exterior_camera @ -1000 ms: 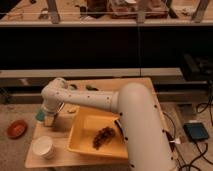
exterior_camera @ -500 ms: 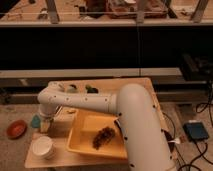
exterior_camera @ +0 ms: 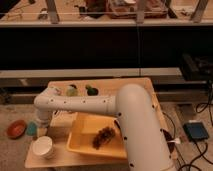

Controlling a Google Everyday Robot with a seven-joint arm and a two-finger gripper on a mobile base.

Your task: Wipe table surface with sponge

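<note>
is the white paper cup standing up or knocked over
Upright. The white paper cup stands on its base at the table surface's front left corner, round open mouth facing up. The pincer holds the sponge just behind it.

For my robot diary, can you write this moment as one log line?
claw: left table edge, above cup | sponge: beside claw | table surface: wiping | yellow tray: untouched

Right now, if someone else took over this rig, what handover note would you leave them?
Hand: at the table surface's left edge, by the teal sponge; grip not discernible.
Sponge: at that left edge, just above the white paper cup.
Yellow tray: mid-table, holding something brown.
Done: arm reached the sponge.
Left: confirm the grasp, then wipe the tabletop around the tray and cup.
</note>
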